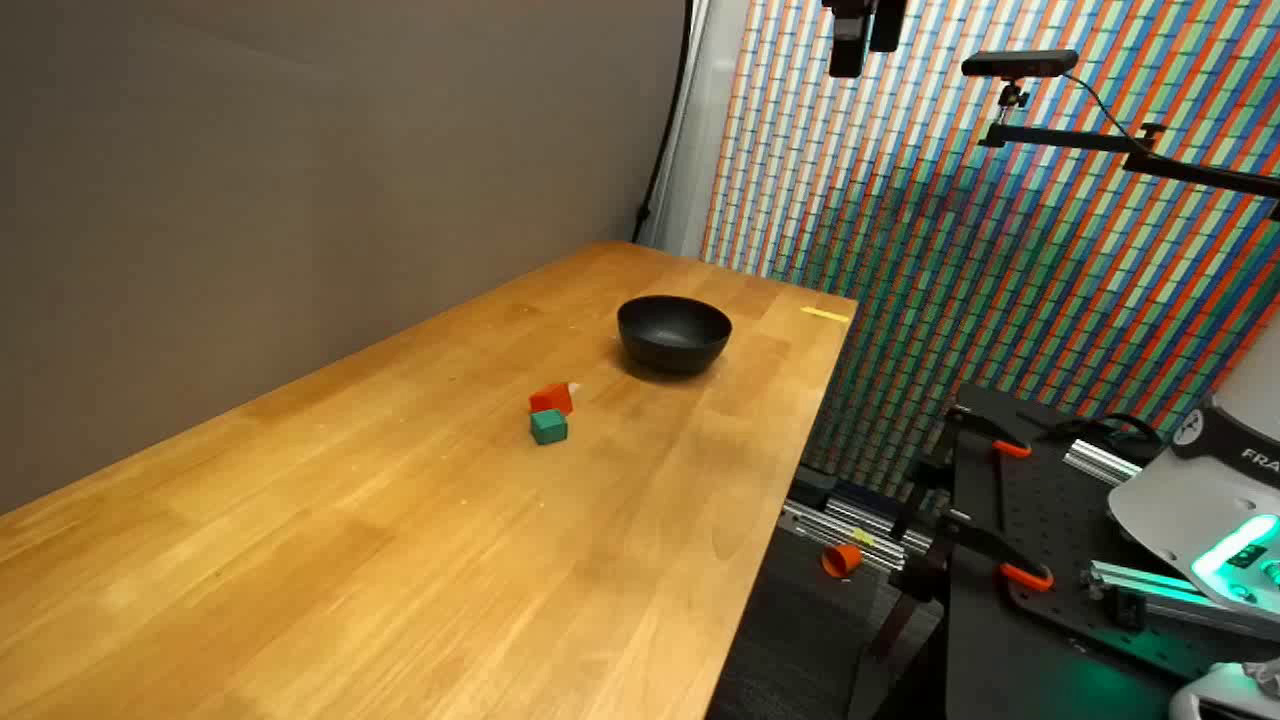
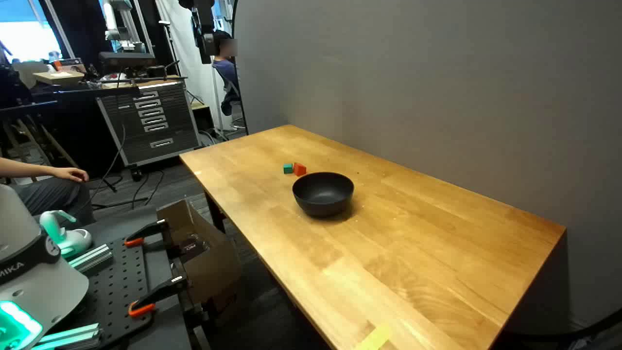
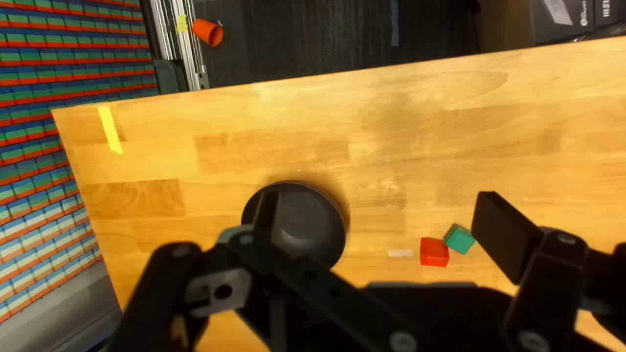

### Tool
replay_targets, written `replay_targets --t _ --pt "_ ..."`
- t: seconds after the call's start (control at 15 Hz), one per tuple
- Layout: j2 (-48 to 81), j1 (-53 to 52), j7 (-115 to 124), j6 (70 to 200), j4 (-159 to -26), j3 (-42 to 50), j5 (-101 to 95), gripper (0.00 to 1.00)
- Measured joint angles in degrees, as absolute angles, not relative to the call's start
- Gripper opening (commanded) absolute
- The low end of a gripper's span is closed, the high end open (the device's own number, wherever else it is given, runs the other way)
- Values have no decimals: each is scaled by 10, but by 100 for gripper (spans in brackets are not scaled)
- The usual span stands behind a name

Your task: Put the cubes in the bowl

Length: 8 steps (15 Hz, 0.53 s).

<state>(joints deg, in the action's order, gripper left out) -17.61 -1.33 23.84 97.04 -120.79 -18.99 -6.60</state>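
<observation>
Red cube (image 3: 434,253) and green cube (image 3: 459,239), just beside each other near the black bowl (image 1: 674,337) in all three views, with a person in blue (image 2: 225,70) visible only in an exterior view. Underneath, a wooden table (image 1: 420,560) along a grey backdrop (image 1: 300,200), a colour-striped wall (image 1: 900,150) past its end. On the floor (image 3: 318,39), an orange cup (image 1: 838,560) on its side; in the wrist view, gripper (image 3: 386,226) with fingers (image 3: 506,237) spread wide, partly masking the bowl.

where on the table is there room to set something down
The table has bare patches between the bowl and yellow tape, and past the green block, away from the bowl. It's crowded where the red block sits right beside the green block.
</observation>
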Motion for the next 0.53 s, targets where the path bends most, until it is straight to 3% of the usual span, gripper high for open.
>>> replay_targets --t 0.53 --pt "-169 -19 266 973 -1207 -184 -71 100"
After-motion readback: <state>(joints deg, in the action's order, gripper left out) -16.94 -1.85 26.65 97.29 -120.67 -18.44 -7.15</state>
